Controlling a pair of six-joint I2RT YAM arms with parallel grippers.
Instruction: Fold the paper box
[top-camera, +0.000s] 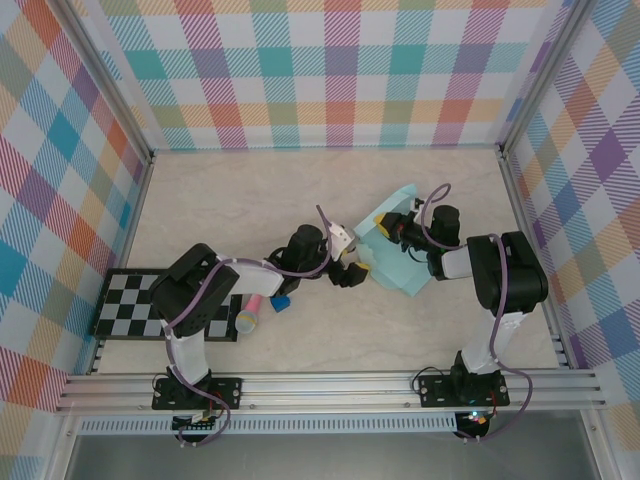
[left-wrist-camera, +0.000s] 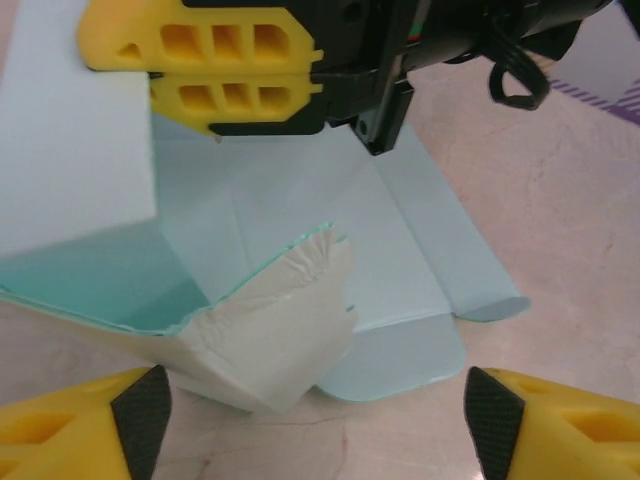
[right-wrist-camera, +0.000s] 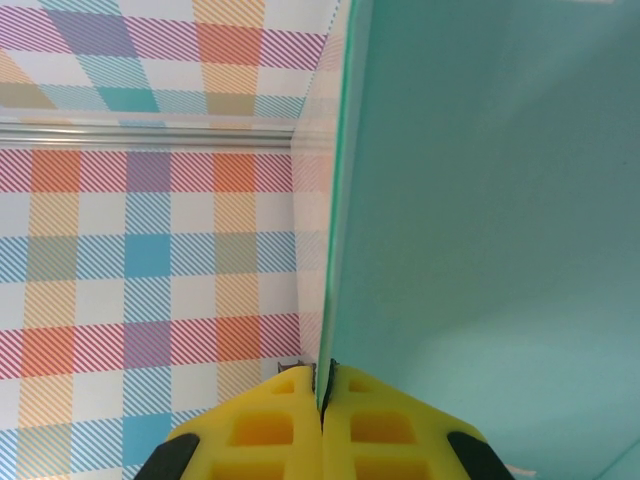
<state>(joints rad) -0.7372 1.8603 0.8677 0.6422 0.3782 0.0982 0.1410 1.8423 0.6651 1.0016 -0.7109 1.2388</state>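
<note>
Mint paper box (top-camera: 400, 275): my right gripper (right-wrist-camera: 323, 400) pinches one wall, left gripper (left-wrist-camera: 315, 410) spread wide. I should push bent flap (left-wrist-camera: 290, 320) slow, straight.

The paper box (top-camera: 398, 272) is pale mint-blue. The walls (top-camera: 340, 70) carry pastel plaid, and the board (top-camera: 130, 305) is black-and-white checked on a beige table (top-camera: 230, 200).

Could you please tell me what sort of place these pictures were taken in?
Most likely a robotics lab test cell: a tabletop boxed in by plaid-printed walls, framed with aluminium rails, with a black-and-white checkerboard panel lying at its left edge.
</note>
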